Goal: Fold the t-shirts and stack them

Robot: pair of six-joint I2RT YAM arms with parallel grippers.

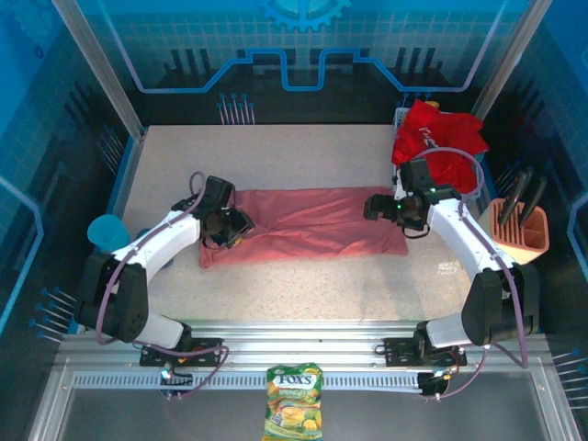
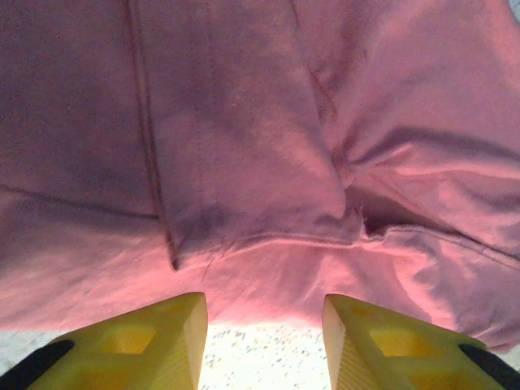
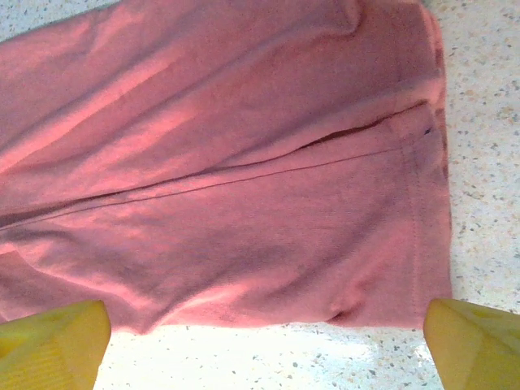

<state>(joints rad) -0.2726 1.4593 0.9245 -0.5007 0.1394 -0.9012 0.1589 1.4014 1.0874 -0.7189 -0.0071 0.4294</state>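
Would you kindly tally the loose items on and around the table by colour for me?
Salmon-pink cloth t-shirt, folded lengthwise: 1
Bright red cloth heap, shirts within uncountable: 1
Blue plastic cup: 1
Orange slotted holder: 1
Green-yellow candy bag: 1
Total: 5

On my left, a blue cup (image 1: 108, 231) is sitting by the left edge of the speckled table (image 1: 367, 276). On my right, a salmon-coloured holder (image 1: 520, 230) is standing beside it, black handles (image 1: 522, 195) sticking up from inside. Nearest me, a Fox's sweets bag (image 1: 294, 402) is lying on the metal frame (image 1: 119, 378).
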